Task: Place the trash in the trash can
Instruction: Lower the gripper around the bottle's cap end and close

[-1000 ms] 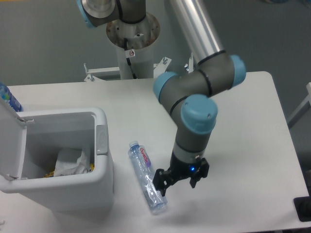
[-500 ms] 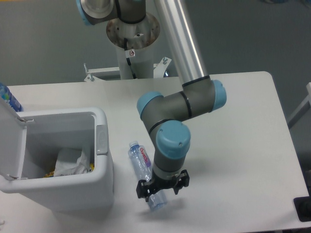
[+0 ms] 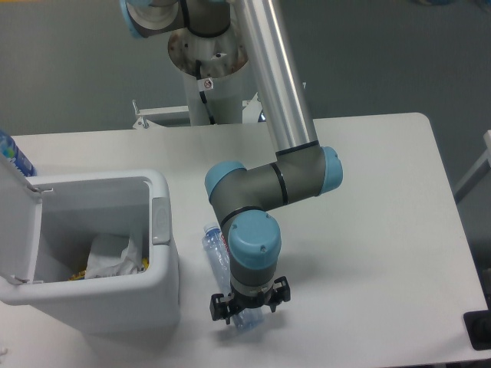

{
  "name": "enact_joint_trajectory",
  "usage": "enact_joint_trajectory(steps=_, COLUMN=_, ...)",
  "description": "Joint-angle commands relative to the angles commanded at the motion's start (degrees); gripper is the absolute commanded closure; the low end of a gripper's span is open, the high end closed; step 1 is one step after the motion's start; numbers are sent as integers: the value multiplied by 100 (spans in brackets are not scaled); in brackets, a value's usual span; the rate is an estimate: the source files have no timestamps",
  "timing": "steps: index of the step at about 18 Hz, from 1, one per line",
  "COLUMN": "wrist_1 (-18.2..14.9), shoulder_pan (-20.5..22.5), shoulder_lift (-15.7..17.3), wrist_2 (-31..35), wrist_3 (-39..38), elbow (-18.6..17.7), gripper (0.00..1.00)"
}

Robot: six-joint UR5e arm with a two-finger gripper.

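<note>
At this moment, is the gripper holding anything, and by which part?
No, nothing. The gripper straddles the lower end of the water bottle lying on the table, jaws either side, but not closed on it.

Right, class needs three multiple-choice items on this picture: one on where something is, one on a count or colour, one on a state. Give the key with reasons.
1. Where does the water bottle lie?
A. inside the trash can
B. on the table beside the trash can
C. on the floor

2. How many pieces of trash are in the trash can?
A. none
B. one wrapper
C. three

3. How is the trash can's lid?
A. flipped open
B. closed
C. missing

Key: 1 B, the bottle lies on the table right of the bin, under the pincer. 2 B, only the crumpled wrapper shows inside. 3 A, the lid stands up at the bin's left side.
</note>
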Motion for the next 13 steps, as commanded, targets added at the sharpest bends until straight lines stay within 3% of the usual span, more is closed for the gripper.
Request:
enact_joint_trajectory(steps=6, wrist_1=9, shoulder_pan=-9, shoulder_lift=-26, wrist_2=71, wrist_3=-70, elbow=-27, gripper=4)
enact_joint_trajectory(steps=13, wrist_1=0, shoulder_pan=-9, shoulder_lift=18, wrist_2=71, wrist_3=-79, elbow=-62, gripper=37)
